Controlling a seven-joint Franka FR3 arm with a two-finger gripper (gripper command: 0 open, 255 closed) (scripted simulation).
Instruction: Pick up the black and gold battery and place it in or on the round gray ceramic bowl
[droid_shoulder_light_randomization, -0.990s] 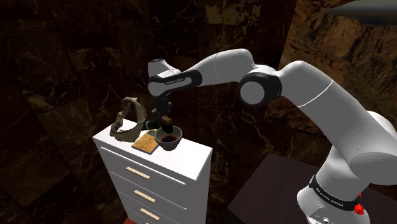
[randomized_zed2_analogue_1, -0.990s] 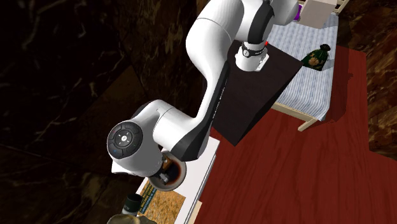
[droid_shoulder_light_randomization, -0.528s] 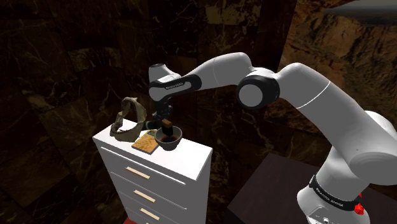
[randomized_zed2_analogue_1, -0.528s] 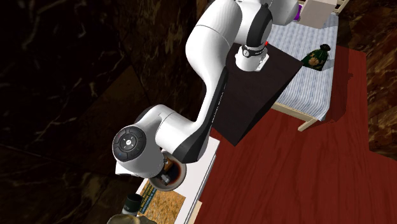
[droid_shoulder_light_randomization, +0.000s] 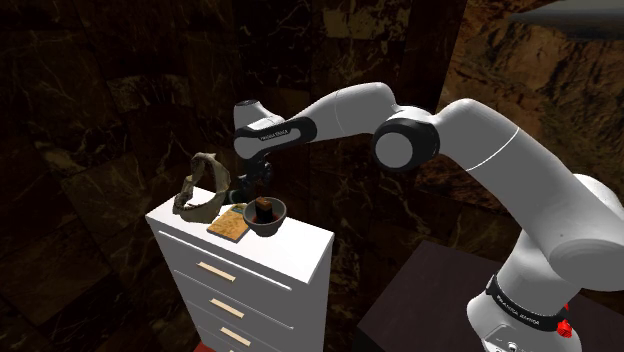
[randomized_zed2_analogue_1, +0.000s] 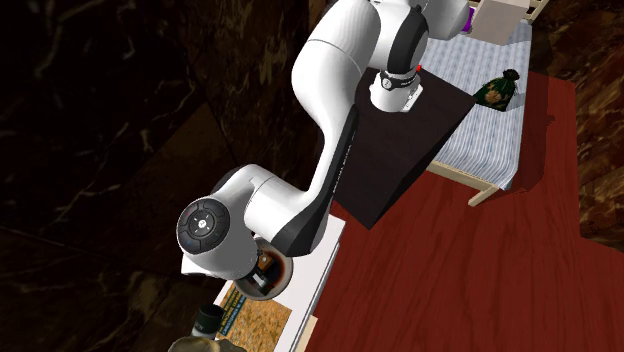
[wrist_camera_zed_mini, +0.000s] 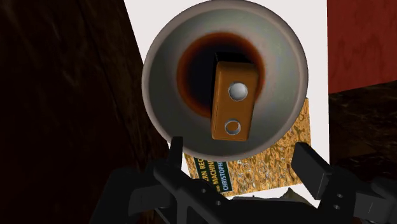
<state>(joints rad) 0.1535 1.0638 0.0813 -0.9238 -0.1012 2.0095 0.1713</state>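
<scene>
The battery (wrist_camera_zed_mini: 234, 100), gold-orange on its terminal face with a black body, stands inside the round grey bowl (wrist_camera_zed_mini: 280, 57) and leans toward its dark centre. My gripper (wrist_camera_zed_mini: 237, 149) hangs just above the bowl, open, with both black fingers (wrist_camera_zed_mini: 176, 153) apart and touching nothing. In the shoulder view the gripper (droid_shoulder_light_randomization: 258, 186) is straight over the bowl (droid_shoulder_light_randomization: 279, 215) on the white dresser top, and the battery (droid_shoulder_light_randomization: 263, 207) pokes up from the bowl. The second exterior view has the bowl (randomized_zed2_analogue_1: 283, 276) half hidden under the arm's wrist.
A gold-covered book (droid_shoulder_light_randomization: 229, 226) lies flat beside the bowl. A tan strapped object (droid_shoulder_light_randomization: 201, 186) sits further along the white dresser (droid_shoulder_light_randomization: 300, 243), whose drawers face the shoulder view's lower left. A dark stand (randomized_zed2_analogue_1: 405, 150) and a bed (randomized_zed2_analogue_1: 490, 135) are behind on the red floor.
The fingers have opened and let go of the battery. It dropped from between them into the bowl. The arm barely moved over the last half second.
</scene>
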